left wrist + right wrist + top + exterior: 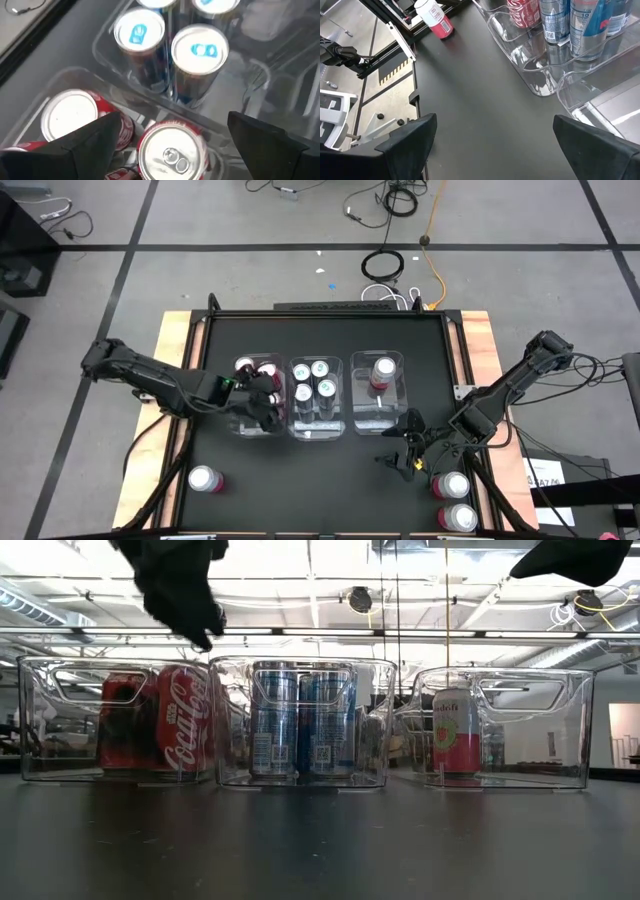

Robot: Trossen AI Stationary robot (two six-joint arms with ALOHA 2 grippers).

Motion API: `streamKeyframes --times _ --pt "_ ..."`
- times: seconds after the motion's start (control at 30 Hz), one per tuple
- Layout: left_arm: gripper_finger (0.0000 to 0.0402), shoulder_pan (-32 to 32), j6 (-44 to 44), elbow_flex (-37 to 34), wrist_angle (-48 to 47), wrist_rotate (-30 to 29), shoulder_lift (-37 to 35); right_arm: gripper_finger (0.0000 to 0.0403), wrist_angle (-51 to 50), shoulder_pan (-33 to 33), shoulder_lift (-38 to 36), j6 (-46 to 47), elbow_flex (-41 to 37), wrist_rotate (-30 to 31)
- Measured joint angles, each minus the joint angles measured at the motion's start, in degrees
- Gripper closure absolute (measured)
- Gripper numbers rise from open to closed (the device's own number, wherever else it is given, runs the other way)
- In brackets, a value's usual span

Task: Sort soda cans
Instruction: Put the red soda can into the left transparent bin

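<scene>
Three clear bins stand in a row. The left bin (238, 425) holds red cans (185, 720), the middle bin (316, 434) several blue cans (310, 380), and the right bin (372, 425) one pink can (383, 370). My left gripper (268, 405) hovers open above the left bin. Its fingers (102, 137) stand on either side of an upright red can (172, 152) below them, with gaps showing. My right gripper (400, 448) is open over bare table near the right near corner, beside two loose pink cans (452, 485). A third loose pink can (205, 479) stands at the left near side.
The table top (310, 480) is dark, with wooden strips (175, 380) along its left and right sides. In front of the bins the surface is open between the loose cans. Cables (385, 265) lie on the floor beyond the far edge.
</scene>
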Motion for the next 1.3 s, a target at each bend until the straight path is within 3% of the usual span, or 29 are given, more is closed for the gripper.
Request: streamKeyframes --times 0.23,0.47,0.63,0.9,1.1,1.3 --pt "0.0026 0.0 -0.4 6.1 -3.0 2.6 -2.3 0.0011 0.0 0.0 0.0 -2.0 0.0 0.0" --pt "0.0026 -0.1 -1.2 9.4 -7.3 14.6 -3.5 0.0011 0.4 0.0 0.0 -2.0 0.0 0.0" --pt "0.0026 -0.1 -9.9 8.8 -10.6 20.5 -2.4 0.0011 0.4 0.0 0.0 -2.0 0.0 0.0" --pt "0.0026 -0.1 -26.1 8.7 -13.4 22.7 0.5 0.0011 0.4 0.0 0.0 -2.0 0.0 0.0" --pt "0.0026 -0.1 -31.9 8.7 -13.8 22.8 4.0 0.0011 0.4 0.0 0.0 -2.0 0.0 0.0" --pt "0.0026 0.0 -36.3 8.7 -20.0 22.0 7.6 0.0011 0.4 0.0 0.0 -2.0 0.0 0.0"
